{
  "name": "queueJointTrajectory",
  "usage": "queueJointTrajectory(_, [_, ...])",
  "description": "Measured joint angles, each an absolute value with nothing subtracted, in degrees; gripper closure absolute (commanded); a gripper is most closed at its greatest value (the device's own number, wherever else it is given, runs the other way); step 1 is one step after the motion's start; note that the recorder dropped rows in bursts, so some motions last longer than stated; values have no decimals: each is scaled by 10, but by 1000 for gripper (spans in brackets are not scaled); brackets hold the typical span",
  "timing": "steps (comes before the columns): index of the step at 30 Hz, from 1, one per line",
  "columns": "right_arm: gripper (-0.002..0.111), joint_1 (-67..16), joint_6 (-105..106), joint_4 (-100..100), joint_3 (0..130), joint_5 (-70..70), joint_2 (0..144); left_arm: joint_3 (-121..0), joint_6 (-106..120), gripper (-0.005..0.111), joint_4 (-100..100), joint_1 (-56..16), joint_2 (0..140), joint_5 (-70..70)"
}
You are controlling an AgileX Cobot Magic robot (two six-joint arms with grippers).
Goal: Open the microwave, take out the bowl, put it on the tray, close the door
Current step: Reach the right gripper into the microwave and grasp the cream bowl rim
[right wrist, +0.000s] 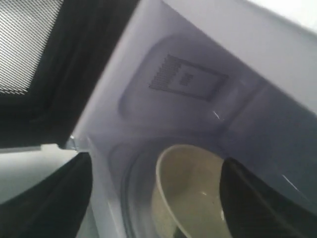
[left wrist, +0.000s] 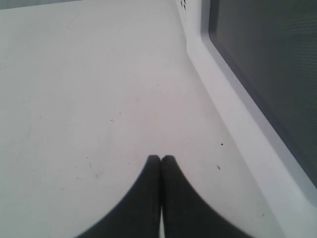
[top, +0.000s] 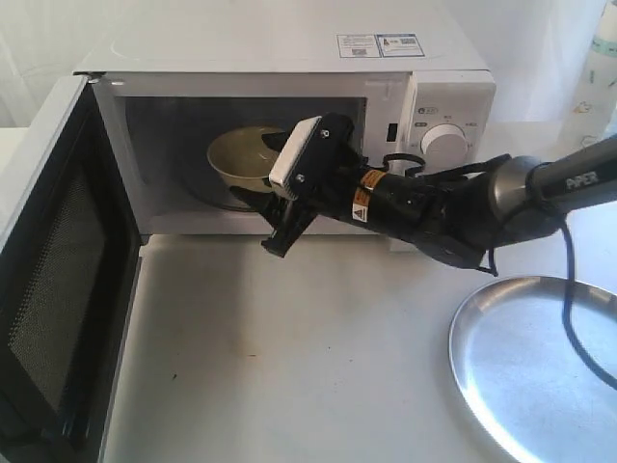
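The white microwave (top: 289, 48) stands with its door (top: 58, 289) swung wide to the left, black mesh inner face showing. Inside, the cream bowl (top: 241, 159) rests on the glass turntable. My right gripper (top: 276, 196) reaches into the cavity mouth from the right and is open. In the right wrist view the bowl (right wrist: 190, 193) lies between the spread fingers (right wrist: 47, 198) of this gripper (right wrist: 156, 163), one finger overlapping its far rim; contact is unclear. The silver tray (top: 540, 367) lies at the front right. My left gripper (left wrist: 161, 158) is shut and empty, low over the table beside the door's dark window (left wrist: 267, 74).
The right arm and its black cable (top: 569, 299) cross above the tray's far edge. One round dial sits on the microwave's right panel. The open door juts toward the table's front left. White tabletop (top: 289, 367) spreads between door and tray.
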State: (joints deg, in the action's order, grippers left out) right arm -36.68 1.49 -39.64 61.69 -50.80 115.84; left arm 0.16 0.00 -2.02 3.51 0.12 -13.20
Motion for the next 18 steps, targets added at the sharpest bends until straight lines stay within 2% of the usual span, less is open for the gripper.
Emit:
queueJointTrajectory(5, [40,-369,22,-363,714,-387,1224,2,0,107,-20,35,1,-132])
queueJointTrajectory(9, [40,-384,22,-362,760,-343,1247,2,0,107,-20,35,1,-132])
queueJointTrajectory(13, [50,-403,17,-362,807,-301,1271,2,0,107,-20,35,1,-132])
queueJointTrajectory(15, [63,-409,9,-361,823,-274,1283,2,0,107,-20,35,1,-132])
queueJointTrajectory(17, [107,-410,0,-359,836,-248,1288,2,0,107,-20,35,1,-132])
queueJointTrajectory(18, [108,-410,0,-359,838,-242,1288,2,0,107,-20,35,1,-132])
